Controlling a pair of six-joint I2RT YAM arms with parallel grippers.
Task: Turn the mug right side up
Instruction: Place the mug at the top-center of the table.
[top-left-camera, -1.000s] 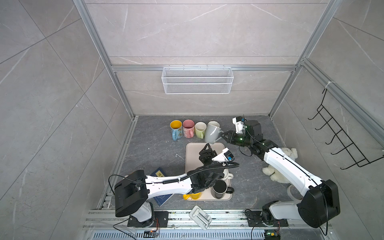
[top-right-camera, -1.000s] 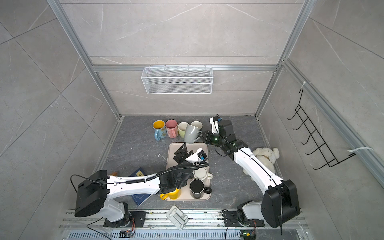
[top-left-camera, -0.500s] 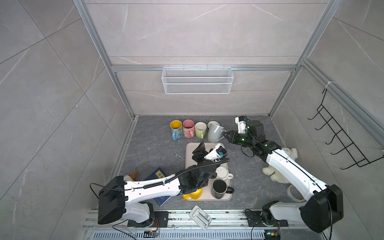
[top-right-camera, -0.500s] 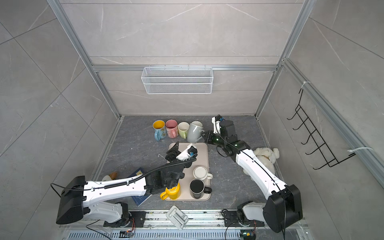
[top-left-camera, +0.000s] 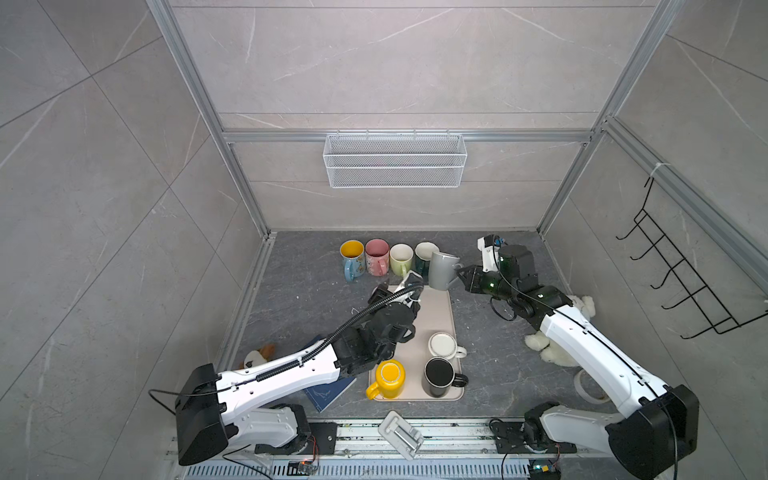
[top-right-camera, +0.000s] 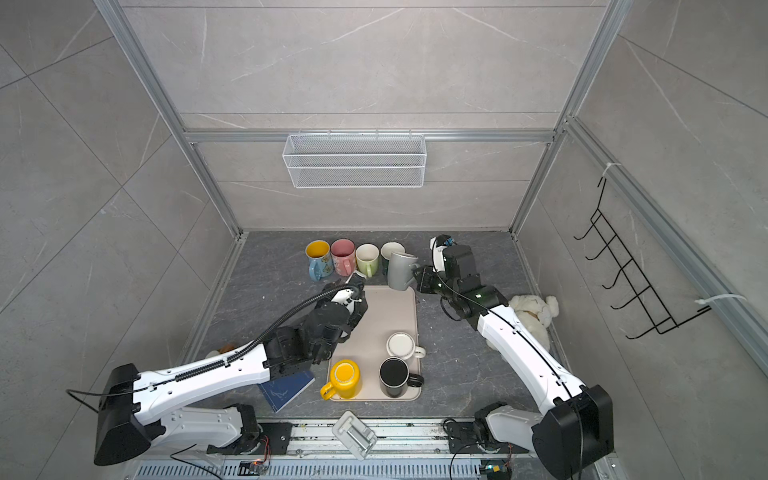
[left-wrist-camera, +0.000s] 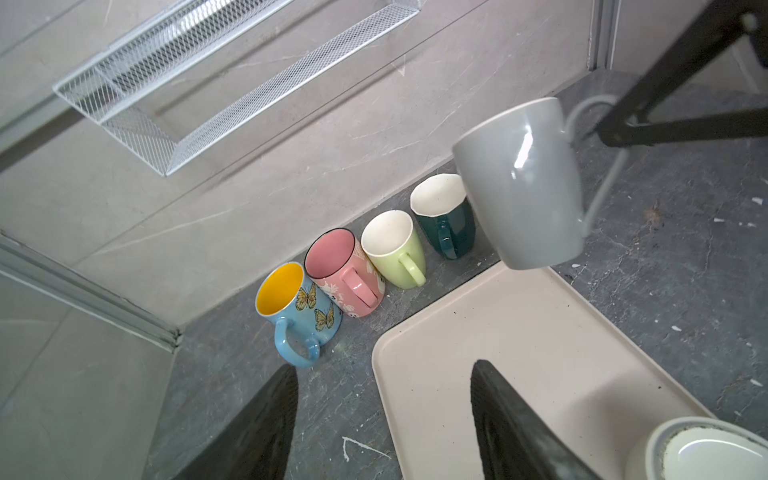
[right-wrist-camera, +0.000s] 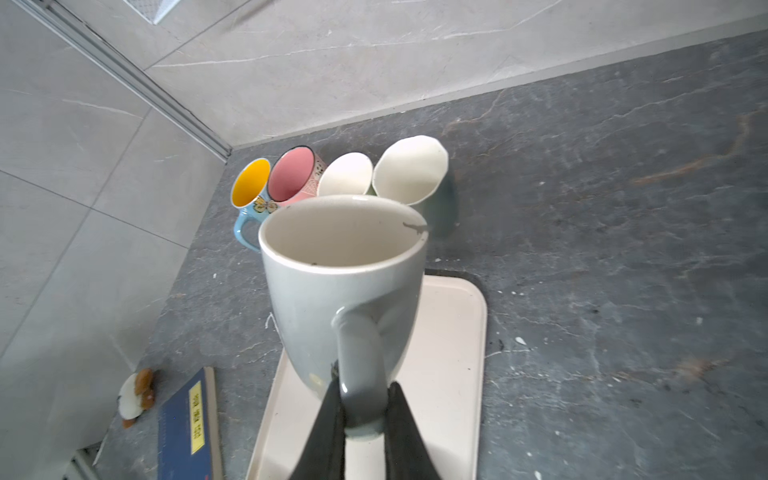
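Right wrist | right end effector (right-wrist-camera: 362, 382) grips grey mug (right-wrist-camera: 328, 299) | left end effector (left-wrist-camera: 384, 368) gapes | teal mug (right-wrist-camera: 409, 170) near

Left claw (left-wrist-camera: 382, 372) has swung leftward across the tray (top-left-camera: 437, 318) — grey mug (top-left-camera: 443, 271) tipped nearer upright.

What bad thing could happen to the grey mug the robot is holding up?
1. The right hand pinches the grey mug only by its handle, so the mug might swing or slip and fall by the tray.
2. The dark green mug stands right beside it, so setting the grey one down there could knock it over.
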